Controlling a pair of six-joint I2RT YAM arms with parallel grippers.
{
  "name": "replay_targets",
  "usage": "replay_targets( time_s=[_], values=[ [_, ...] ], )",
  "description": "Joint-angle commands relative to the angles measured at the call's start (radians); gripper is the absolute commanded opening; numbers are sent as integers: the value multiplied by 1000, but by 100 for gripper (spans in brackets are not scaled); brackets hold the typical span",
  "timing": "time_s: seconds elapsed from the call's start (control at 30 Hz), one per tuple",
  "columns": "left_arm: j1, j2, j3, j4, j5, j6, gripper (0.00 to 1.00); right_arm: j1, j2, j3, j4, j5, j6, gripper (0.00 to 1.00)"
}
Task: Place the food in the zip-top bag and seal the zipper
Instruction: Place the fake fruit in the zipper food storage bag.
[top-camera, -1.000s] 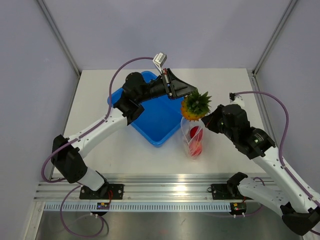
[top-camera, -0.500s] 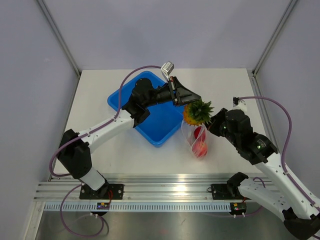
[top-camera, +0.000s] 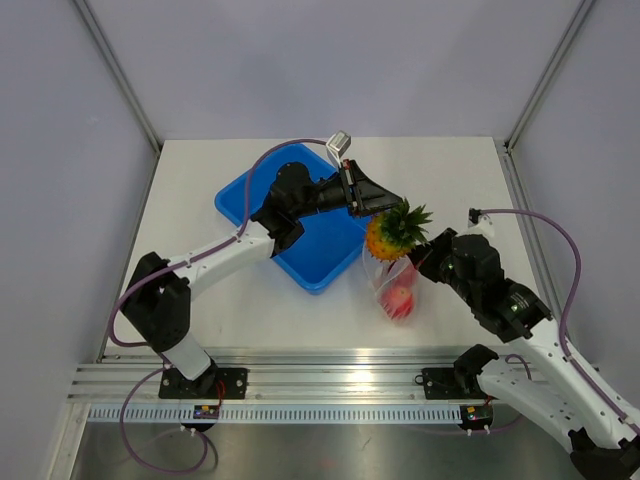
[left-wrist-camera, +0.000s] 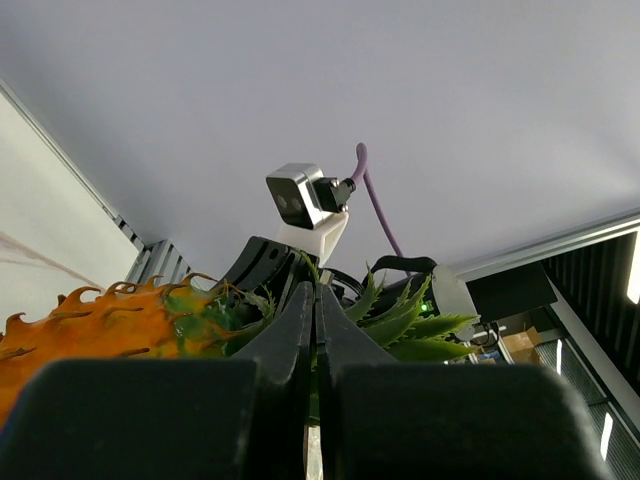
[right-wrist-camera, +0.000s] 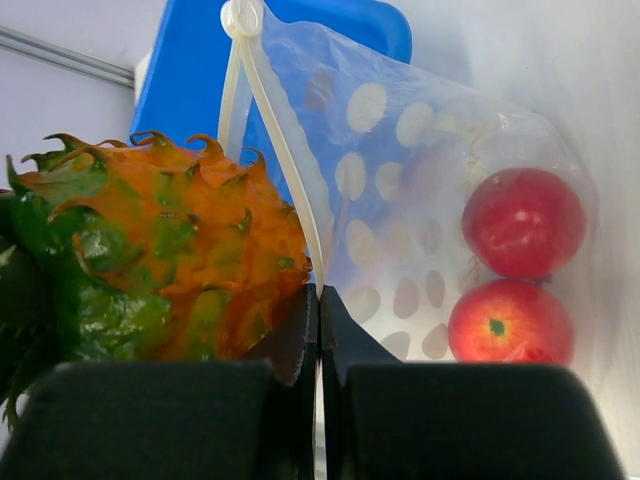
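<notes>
My left hand, clamped on the pineapple by its crown, has swung it down to the mouth of the zip-top bag, whose rim my right hand pinches, red fruits already inside, so only this piece and the zipper remain.

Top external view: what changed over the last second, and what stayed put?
The left gripper carried the pineapple slightly toward the near edge, to the mouth of the zip-top bag; the bag drifted slightly toward the near edge with the right gripper. Nothing was taken or released. The red fruits stay in the bag; the blue tray has not moved.
</notes>
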Motion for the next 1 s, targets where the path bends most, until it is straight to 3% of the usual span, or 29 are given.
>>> replay_targets(
  time_s=[0.0, 0.37, 0.97],
  values=[
    [-11, 12, -12, 2, 33, 5, 0, 5, -91, -43, 226, 11, 66, 0],
    [-12, 6, 23, -70, 43, 20, 0, 5, -145, -92, 318, -10, 89, 0],
    [-14, 35, -55, 13, 55, -35, 0, 5, -147, -89, 323, -15, 108, 0]
  ],
)
